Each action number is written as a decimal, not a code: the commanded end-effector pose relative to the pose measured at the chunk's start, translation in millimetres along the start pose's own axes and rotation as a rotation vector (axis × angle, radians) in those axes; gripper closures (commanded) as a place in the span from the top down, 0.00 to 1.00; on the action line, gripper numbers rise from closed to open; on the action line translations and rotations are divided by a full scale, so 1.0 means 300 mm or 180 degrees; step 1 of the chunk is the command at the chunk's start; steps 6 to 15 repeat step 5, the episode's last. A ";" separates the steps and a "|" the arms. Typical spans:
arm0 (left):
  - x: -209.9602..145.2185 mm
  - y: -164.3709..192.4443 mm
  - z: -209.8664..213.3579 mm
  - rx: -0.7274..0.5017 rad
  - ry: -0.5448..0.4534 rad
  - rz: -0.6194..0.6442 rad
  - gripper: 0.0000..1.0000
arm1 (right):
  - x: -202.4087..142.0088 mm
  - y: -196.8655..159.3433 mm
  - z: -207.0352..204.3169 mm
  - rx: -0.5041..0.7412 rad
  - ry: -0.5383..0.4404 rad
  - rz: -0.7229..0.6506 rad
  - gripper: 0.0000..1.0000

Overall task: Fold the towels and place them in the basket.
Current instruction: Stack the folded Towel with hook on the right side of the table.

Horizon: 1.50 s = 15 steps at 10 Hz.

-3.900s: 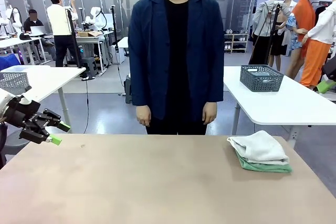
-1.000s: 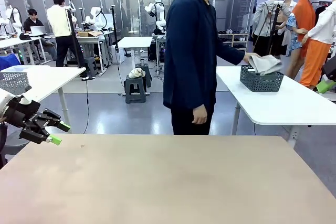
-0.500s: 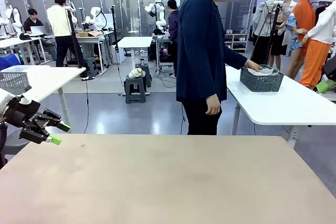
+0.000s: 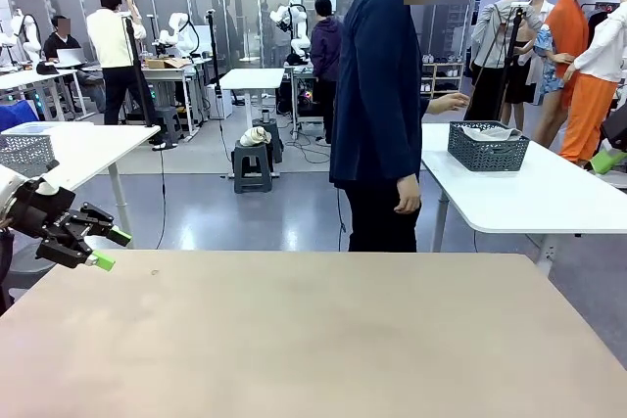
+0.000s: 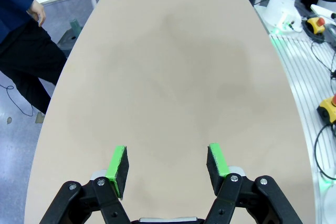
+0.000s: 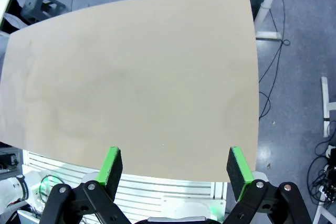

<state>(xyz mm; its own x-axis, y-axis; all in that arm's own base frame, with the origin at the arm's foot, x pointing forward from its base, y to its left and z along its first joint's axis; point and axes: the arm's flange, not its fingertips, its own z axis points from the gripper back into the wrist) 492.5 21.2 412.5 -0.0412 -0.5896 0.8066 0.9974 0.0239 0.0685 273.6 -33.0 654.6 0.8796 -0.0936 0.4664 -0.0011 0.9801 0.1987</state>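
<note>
Basket (image 4: pixel 488 147) broadside, towels (image 4: pixel 490 132) inside

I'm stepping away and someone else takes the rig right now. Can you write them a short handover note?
Left hand: open, holding nothing, hovering over its end of the table.
Right hand: open, holding nothing, high above the table.
Towels: lying in the dark grey basket on the white side table in front of the person; a pale one shows on top.
Person's hand: in the air beside the basket, holding nothing.
Done: towels are in the basket.
Left: nothing obvious; whether both are neatly folded can't be told from here.
</note>
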 end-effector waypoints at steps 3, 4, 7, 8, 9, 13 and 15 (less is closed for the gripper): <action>0.001 -0.001 0.001 -0.0001 -0.0007 -0.0004 0.77 | -0.002 0.005 0.003 -0.0019 -0.0007 -0.0044 1.00; 0.001 -0.001 0.001 -0.0001 -0.0007 -0.0004 0.77 | -0.002 0.005 0.003 -0.0019 -0.0007 -0.0044 1.00; 0.001 -0.001 0.001 -0.0001 -0.0007 -0.0004 0.77 | -0.002 0.005 0.003 -0.0019 -0.0007 -0.0044 1.00; 0.001 -0.001 0.001 -0.0001 -0.0007 -0.0004 0.77 | -0.002 0.005 0.003 -0.0019 -0.0007 -0.0044 1.00; 0.001 -0.001 0.001 -0.0001 -0.0007 -0.0004 0.77 | -0.002 0.005 0.003 -0.0019 -0.0007 -0.0044 1.00; 0.001 -0.001 0.001 -0.0001 -0.0007 -0.0004 0.77 | -0.002 0.005 0.003 -0.0019 -0.0007 -0.0044 1.00; 0.001 -0.001 0.001 -0.0001 -0.0007 -0.0004 0.77 | -0.002 0.005 0.003 -0.0019 -0.0007 -0.0044 1.00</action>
